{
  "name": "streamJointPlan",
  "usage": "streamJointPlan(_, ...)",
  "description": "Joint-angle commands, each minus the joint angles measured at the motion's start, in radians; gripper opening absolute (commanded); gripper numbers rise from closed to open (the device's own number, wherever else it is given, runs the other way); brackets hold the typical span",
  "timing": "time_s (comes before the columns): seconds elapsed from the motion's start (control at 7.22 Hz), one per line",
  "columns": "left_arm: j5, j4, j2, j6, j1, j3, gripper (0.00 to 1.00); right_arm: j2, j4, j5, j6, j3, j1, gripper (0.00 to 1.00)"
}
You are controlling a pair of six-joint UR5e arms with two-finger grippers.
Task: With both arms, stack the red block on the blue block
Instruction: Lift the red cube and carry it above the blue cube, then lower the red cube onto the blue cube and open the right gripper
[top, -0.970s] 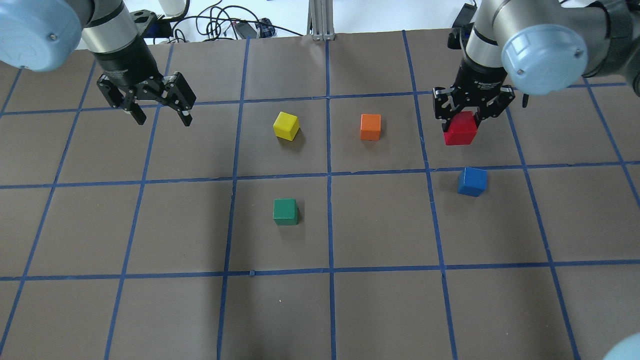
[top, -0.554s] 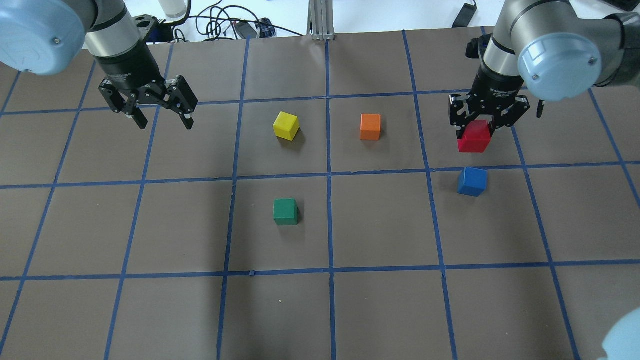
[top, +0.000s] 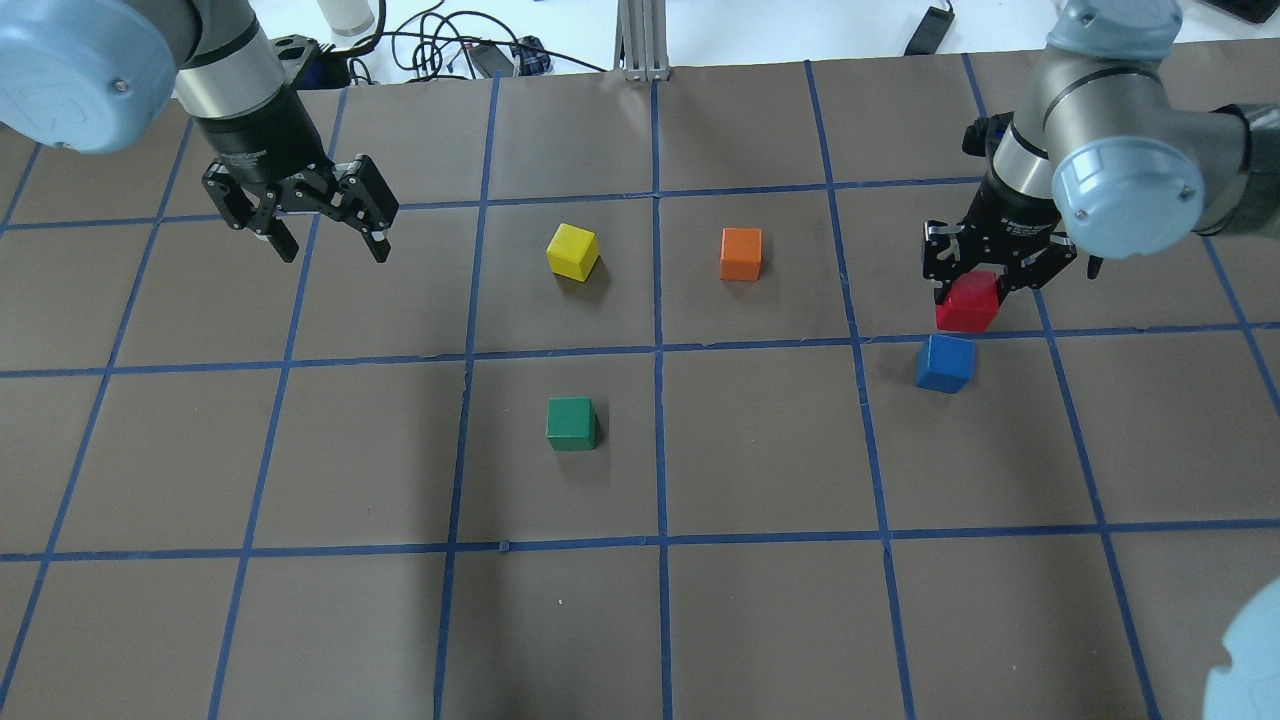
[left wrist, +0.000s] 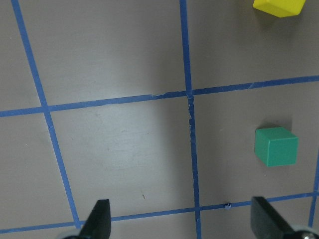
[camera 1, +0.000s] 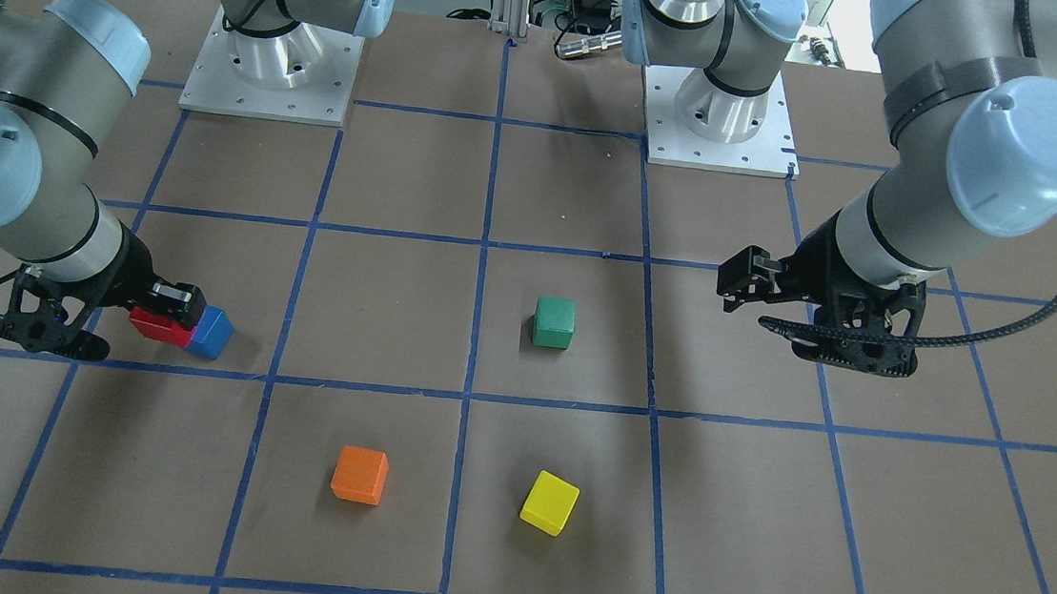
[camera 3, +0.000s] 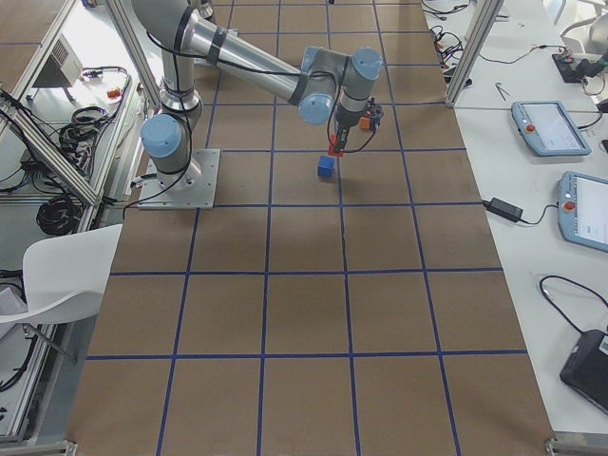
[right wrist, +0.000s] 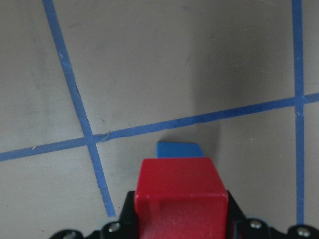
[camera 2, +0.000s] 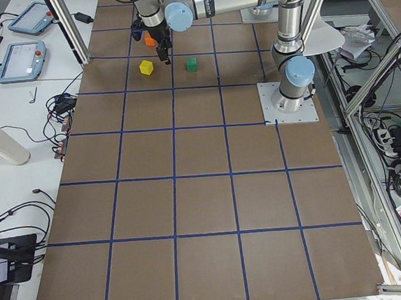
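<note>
Brown-papered tabletop (top: 760, 620): right fingers (top: 942, 286) clamp the small bright-red matte cube (top: 968, 303) near, not yet over, the royal-blue cube (top: 944, 362); left fingers (top: 280, 243) spread, empty. An off-centre release could topple the stack.

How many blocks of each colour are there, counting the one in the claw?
red block: 1
blue block: 1
green block: 1
yellow block: 1
orange block: 1
Total: 5
</note>
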Motion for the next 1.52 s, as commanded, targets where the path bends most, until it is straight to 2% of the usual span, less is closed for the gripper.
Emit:
streamJointPlan(0.0, 0.002, 0.001, -0.002, 0.0, -0.003, -0.001, 1.0, 0.0, -0.079, -0.002, 0.012, 0.054, -0.002, 0.0)
streamJointPlan(0.83, 0.002, 0.003, -0.005, -0.002, -0.008, -0.003, 1.0, -0.011, -0.077, -0.031, 0.056, 0.113, -0.002, 0.0)
streamJointPlan(1.11, 0.0, 0.006, -0.007, -0.002, -0.008, -0.003, 1.0, -0.009, -0.081, -0.028, 0.052, 0.111, -0.002, 0.08)
streamJointPlan(1.25, 0.0, 0.015, -0.007, -0.011, -0.008, -0.003, 1.0, -0.011, -0.079, -0.029, 0.054, 0.114, -0.002, 0.28)
streamJointPlan(1.39, 0.0, 0.015, -0.007, -0.015, -0.008, -0.004, 1.0, -0.011, -0.079, -0.029, 0.054, 0.113, -0.002, 0.59)
